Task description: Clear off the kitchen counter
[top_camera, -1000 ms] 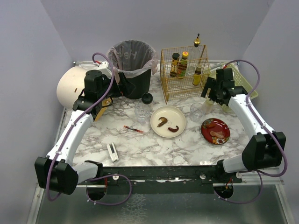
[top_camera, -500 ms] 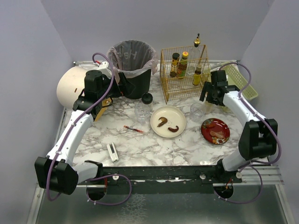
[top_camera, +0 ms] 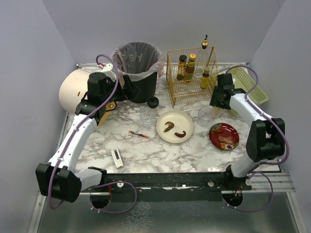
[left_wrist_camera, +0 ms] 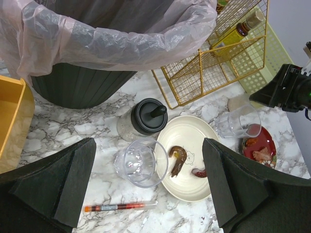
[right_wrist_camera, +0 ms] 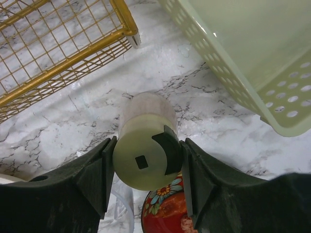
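- Right gripper [right_wrist_camera: 146, 162]: jaws closing on a pale green, round-capped plastic shaker [right_wrist_camera: 146, 116], between the gold wire rack [right_wrist_camera: 63, 46] and the pale green perforated basket [right_wrist_camera: 252, 63].
- Left gripper [left_wrist_camera: 148, 162]: jaws wide apart, empty, over a clear plastic cup [left_wrist_camera: 141, 162].
- White marble-patterned kitchen counter [top_camera: 146, 150]: lies under both arms.

The kitchen counter [top_camera: 160, 150] bears a bin [top_camera: 143, 90], rack [top_camera: 187, 93], cream plate [top_camera: 180, 118].

Lab mock-up kitchen: marble kitchen counter [top_camera: 146, 149] boxed by plain lilac walls [top_camera: 29, 58].
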Motion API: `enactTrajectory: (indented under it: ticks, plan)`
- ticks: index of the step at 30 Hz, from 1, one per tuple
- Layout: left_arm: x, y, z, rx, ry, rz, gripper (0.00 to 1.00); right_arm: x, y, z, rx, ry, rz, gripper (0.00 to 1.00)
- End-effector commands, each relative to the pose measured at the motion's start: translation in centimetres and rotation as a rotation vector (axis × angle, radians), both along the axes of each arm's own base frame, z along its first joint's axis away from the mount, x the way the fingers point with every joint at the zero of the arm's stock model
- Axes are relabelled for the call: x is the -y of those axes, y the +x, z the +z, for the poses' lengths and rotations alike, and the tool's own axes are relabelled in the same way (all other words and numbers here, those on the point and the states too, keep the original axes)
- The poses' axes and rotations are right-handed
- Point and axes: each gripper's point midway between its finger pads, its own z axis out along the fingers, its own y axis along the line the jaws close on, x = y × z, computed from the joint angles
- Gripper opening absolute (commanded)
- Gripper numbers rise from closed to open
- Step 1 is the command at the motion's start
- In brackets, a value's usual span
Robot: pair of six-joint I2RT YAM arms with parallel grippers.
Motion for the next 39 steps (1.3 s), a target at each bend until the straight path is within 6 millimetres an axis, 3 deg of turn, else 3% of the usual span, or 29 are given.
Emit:
enactTrajectory:
  ticks: [1, 6, 11, 15, 20, 26, 31, 36, 39]
  plan:
    - [-0.5, 0.4, 1.6, 0.041, 0.012, 0.017, 0.99, 1.1, 0.4, 1.1, 0.037, -0.047, -0.025, 0.57]
    - [-0.4, 0.9, 1.8, 0.043, 0.019, 0.012, 0.99, 1.0, 0.0, 1.9, 0.052, -0.036, -0.017, 0.50]
    - [-0.2, 1.1, 2.1, 0.046, 0.011, 0.008, 0.99, 1.3, -0.3, 3.4, 0.075, -0.050, -0.017, 0.35]
    - [-0.3, 1.0, 2.0, 0.043, 0.011, 0.010, 0.99, 1.3, -0.1, 6.0, 0.115, -0.055, -0.001, 0.20]
    - [-0.4, 0.9, 2.0, 0.047, 0.015, 0.017, 0.99, -0.6, 0.2, 10.2, 0.194, 0.024, 0.078, 0.05]
    - [-0.6, 1.0, 2.2, 0.052, 0.020, 0.026, 0.99, -3.1, 0.2, 15.3, 0.303, 0.114, 0.169, 0.05]
    - [-0.5, 1.0, 2.2, 0.050, 0.015, 0.024, 0.99, -5.3, 1.4, 18.8, 0.396, 0.195, 0.257, 0.04]
    - [-0.6, 0.8, 2.3, 0.052, 0.013, 0.023, 0.99, -7.9, 3.0, 19.7, 0.417, 0.263, 0.344, 0.03]
    - [-0.8, 0.7, 2.3, 0.055, 0.024, 0.031, 0.99, -9.5, 4.0, 19.2, 0.398, 0.275, 0.380, 0.04]
